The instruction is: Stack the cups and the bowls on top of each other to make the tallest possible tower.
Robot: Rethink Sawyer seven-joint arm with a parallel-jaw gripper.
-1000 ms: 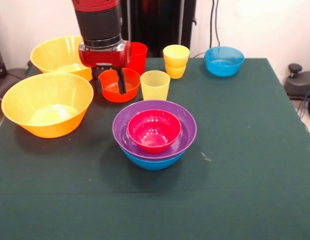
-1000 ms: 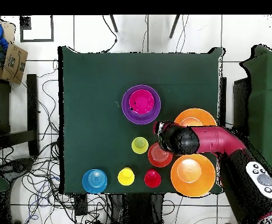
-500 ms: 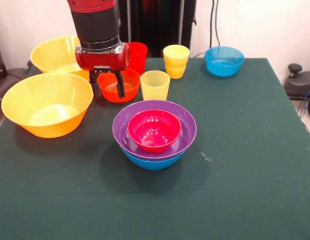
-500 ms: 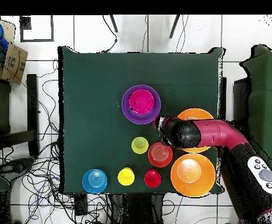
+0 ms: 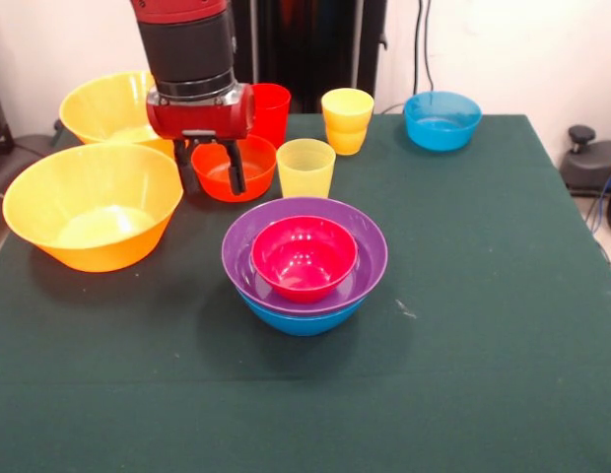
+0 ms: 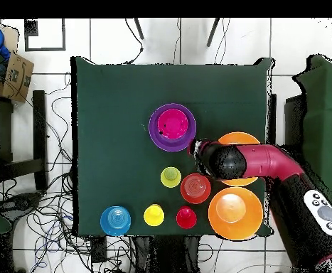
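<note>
My gripper [image 5: 209, 169] is open and empty. It hangs in front of the left part of the small orange-red bowl [image 5: 248, 169]. In the overhead view the gripper [image 6: 195, 151] sits between that bowl [image 6: 195, 188] and the tower [image 6: 172, 126]. The tower is a blue bowl [image 5: 304, 320], a purple bowl [image 5: 237, 241] nested in it and a pink-red bowl [image 5: 304, 258] inside. A pale yellow cup [image 5: 305, 168], a red cup [image 5: 273, 110] and two nested orange-yellow cups [image 5: 347, 120] stand behind. A light-blue bowl [image 5: 441, 120] is at the back right.
Two large yellow-orange bowls [image 5: 94, 205] [image 5: 110, 106] stand at the left, close beside my arm. In the overhead view one of them [image 6: 234, 212] shows whole and the other [image 6: 241, 137] is partly under the arm. A grey object [image 5: 591, 163] sits off the table's right edge.
The arm has risen slightly and shifted away from the orange-red bowl, which now shows whole in the overhead view. The bowls and cups have not moved.
</note>
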